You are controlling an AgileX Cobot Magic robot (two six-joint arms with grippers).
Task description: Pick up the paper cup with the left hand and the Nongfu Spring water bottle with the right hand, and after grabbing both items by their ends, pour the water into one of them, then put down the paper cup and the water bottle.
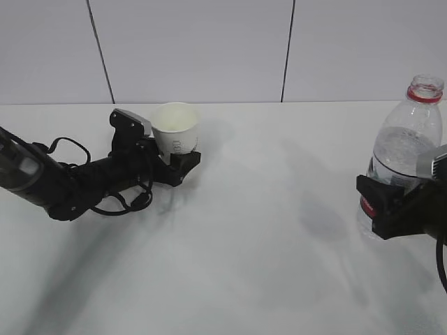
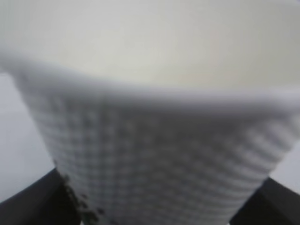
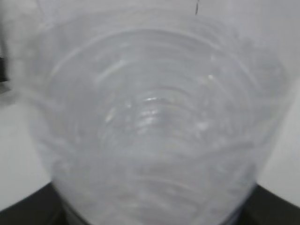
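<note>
The white paper cup stands at the back left of the table, slightly tilted. My left gripper straddles its lower part, one black finger on each side. In the blurred left wrist view the cup fills the frame, and both fingers lie at its edges; I cannot make out a firm grip. At the right edge the capless Nongfu Spring water bottle is upright, with my right gripper shut on its labelled lower body. The bottle fills the right wrist view, with a finger in each bottom corner. The water is hard to make out.
The white table stretches between the two arms, and a white panelled wall stands behind it. The left arm with its looped cables lies low across the table's left side.
</note>
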